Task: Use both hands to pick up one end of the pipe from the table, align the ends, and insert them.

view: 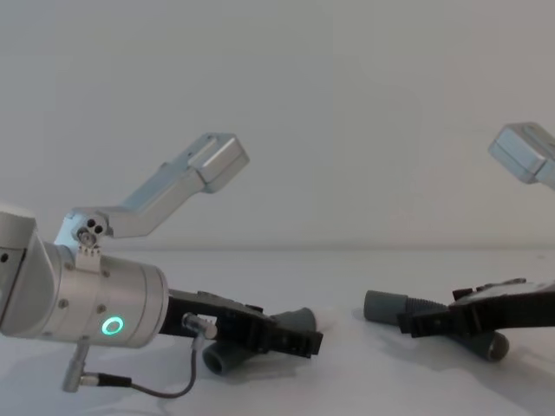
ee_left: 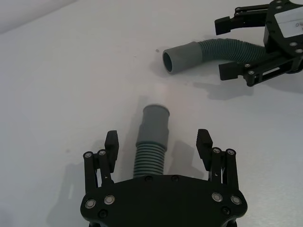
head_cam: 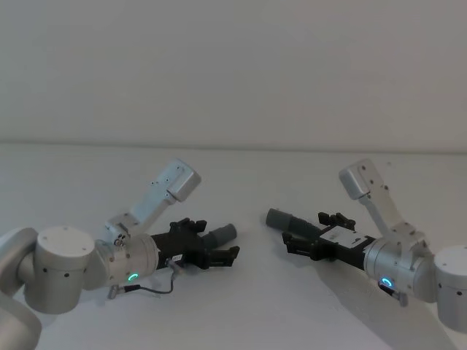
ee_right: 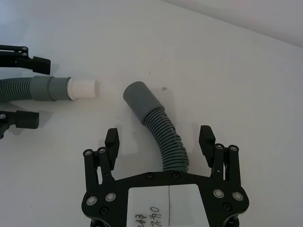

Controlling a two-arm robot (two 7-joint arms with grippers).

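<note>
Plainly, the risk lay in how each piece would be gripped. The left gripper was set to close at the rear of its cuff, where the ribs began, and the right on ribbed, flexible hose just behind its cuff. A squeeze there could flatten the ribs or let the free end sag and swing, which would probably make the mouths hard to line up. The right hose piece [ee_right: 168,139] was bent, so it could also roll or twist as the jaws met it and turn its cuff [ee_right: 140,100] off line. Fingers this low might drag on the table [head_cam: 248,299] as well.

The left gripper [ee_left: 157,138] stood wide open, low over the table. Its fingers [ee_left: 111,142] straddled the left hose piece [ee_left: 150,160] without touching it. The ribbed body ran out from under the palm, roughly midway between the fingers. Its cuff [ee_left: 156,120] began level with the fingertips, and the right wrist view showed a white tip [ee_right: 84,88] on its end.

The right gripper [ee_right: 159,136] was likewise spread open around the right hose piece, its fingers clear of the hose on both sides. The hose curved away past the fingertips to its cuff.

Both pieces lay flat on the table with nothing lifted. In the head view the two cuffs pointed roughly toward each other across a bare gap, near but apart.
</note>
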